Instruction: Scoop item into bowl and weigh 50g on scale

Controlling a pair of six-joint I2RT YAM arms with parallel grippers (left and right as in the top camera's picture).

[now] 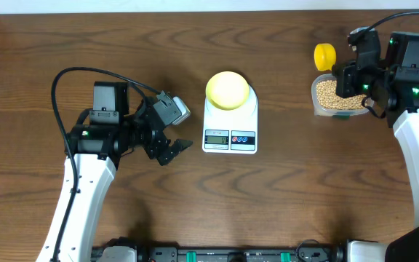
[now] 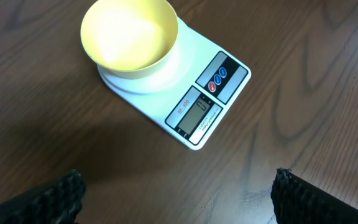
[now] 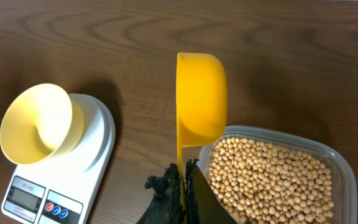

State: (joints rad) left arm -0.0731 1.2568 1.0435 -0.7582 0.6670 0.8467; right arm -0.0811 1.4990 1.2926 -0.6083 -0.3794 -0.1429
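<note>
**Scoop pinched at the edge of the bean tub, bowl bare on the scale**

Much of the right side is hidden; in the overhead view the right gripper (image 3: 182, 186) and its wrist cover part of the clear tub (image 3: 347, 180), and in the right wrist view the tub is cut off by the bottom edge; the yellow scoop (image 3: 201, 99) stands on its edge there, rounded back to the right, so its inside does not show and I cannot tell whether it carries anything; its handle vanishes between the fingers, which are pressed together on it; the digits on the scale's display (image 2: 197, 113) are too faint to read; of the left gripper (image 2: 179, 199) the wrist view gives only two dark ribbed fingertips (image 2: 61, 196) at the bottom edge

The tub holds the beans (image 3: 272, 180), small round tan ones, heaped across its floor; the scoop's cup sits at the tub's corner nearer the scale, whether touching it I cannot tell; the pale-yellow bowl (image 1: 228, 89) stands upright on the platform of the white scale (image 1: 230, 135), and only its bare inside shows; the red and blue buttons (image 2: 218, 79) lie beside the display

The left gripper hangs over the wooden table (image 1: 289, 204) to the left of the scale, jaws spread wide, gripping nothing
</note>
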